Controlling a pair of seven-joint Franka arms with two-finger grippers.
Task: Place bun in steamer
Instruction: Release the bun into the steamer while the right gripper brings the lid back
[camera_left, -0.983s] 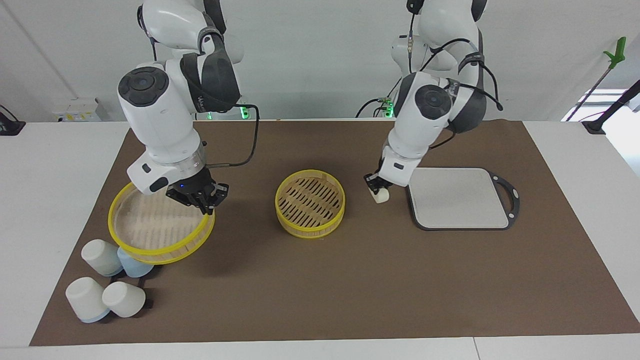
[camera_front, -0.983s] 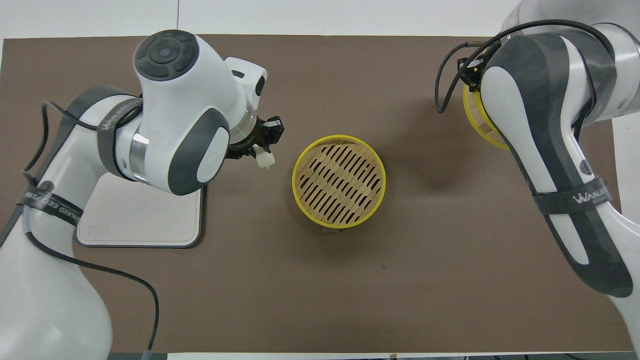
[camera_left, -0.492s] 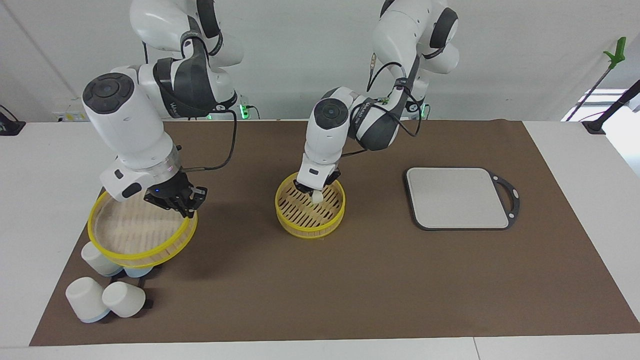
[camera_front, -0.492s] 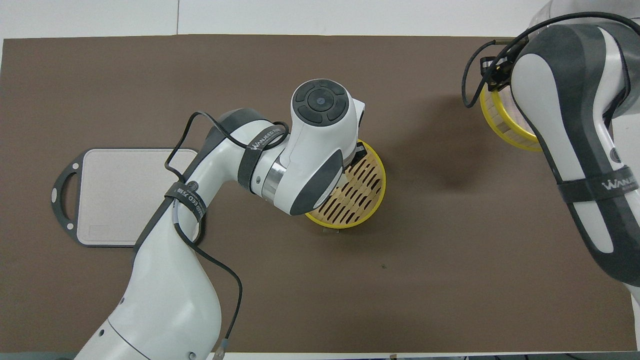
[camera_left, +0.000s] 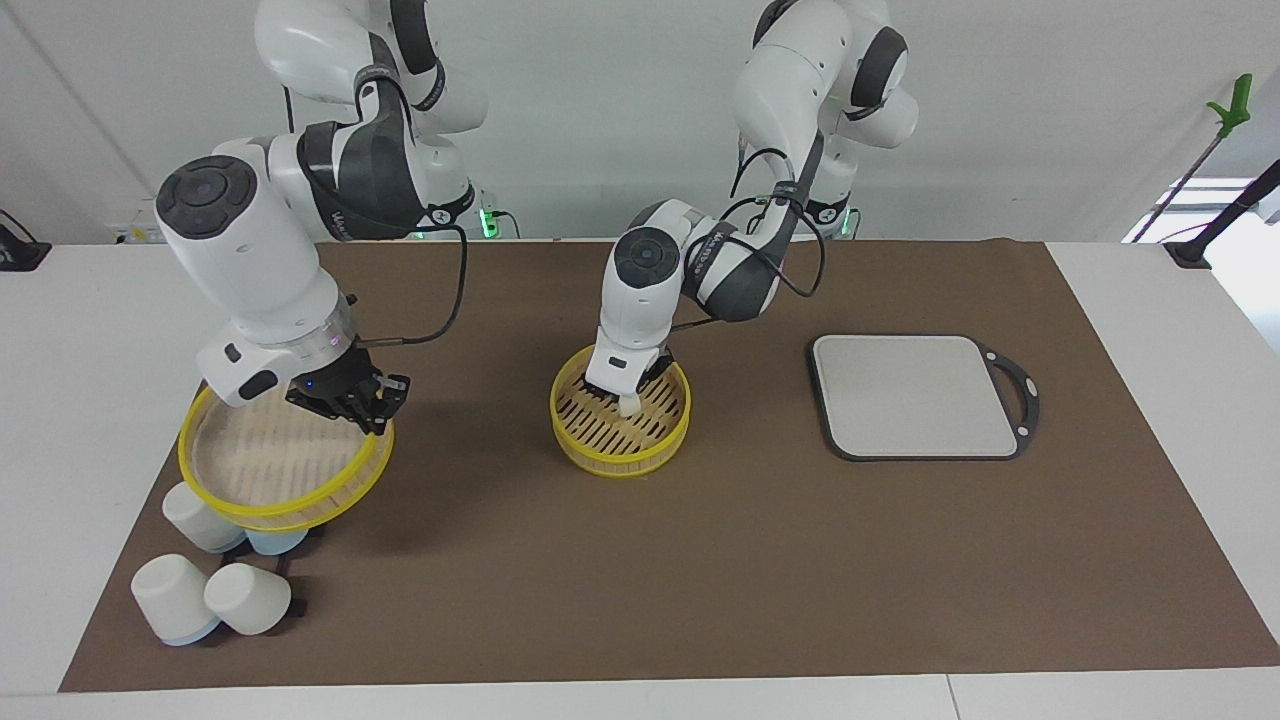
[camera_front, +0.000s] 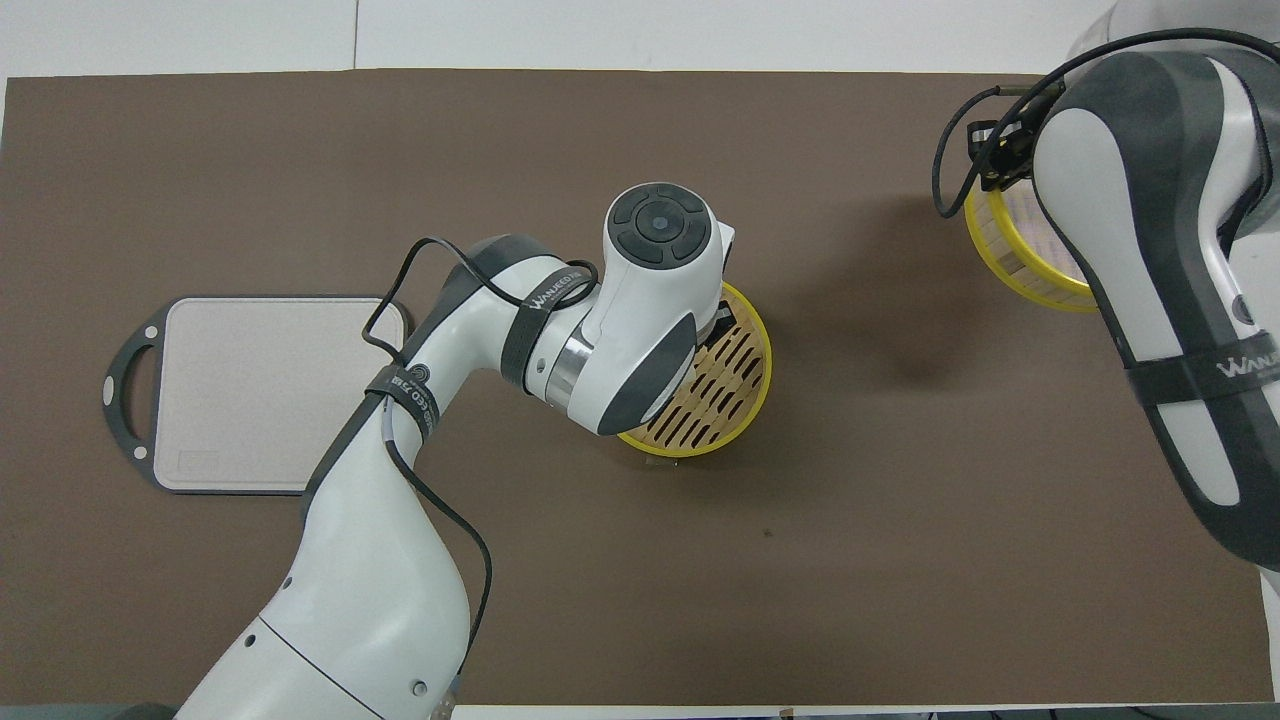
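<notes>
The steamer (camera_left: 620, 462) stands mid-table on the brown mat; it also shows in the overhead view (camera_front: 765, 360). My left gripper (camera_left: 627, 392) reaches down inside it, opening to let go of the bun (camera_left: 631, 405), a small cream-white lump just above or at the slatted floor. In the overhead view the left wrist hides the bun and the gripper. My right gripper (camera_left: 352, 408) is shut on the rim of a second steamer tier (camera_left: 280, 470) and holds it tilted in the air over the cups. That tier also shows in the overhead view (camera_front: 1015, 265).
A grey square board with a black rim (camera_left: 915, 395) lies toward the left arm's end, beside the steamer; it also shows in the overhead view (camera_front: 265, 390). Several white and blue cups (camera_left: 210, 595) lie at the right arm's end, partly under the raised tier.
My left gripper carried the bun from beside the grey board into the steamer and lowered it. My right gripper moved the second tier slightly toward the right arm's end, still over the cups.
</notes>
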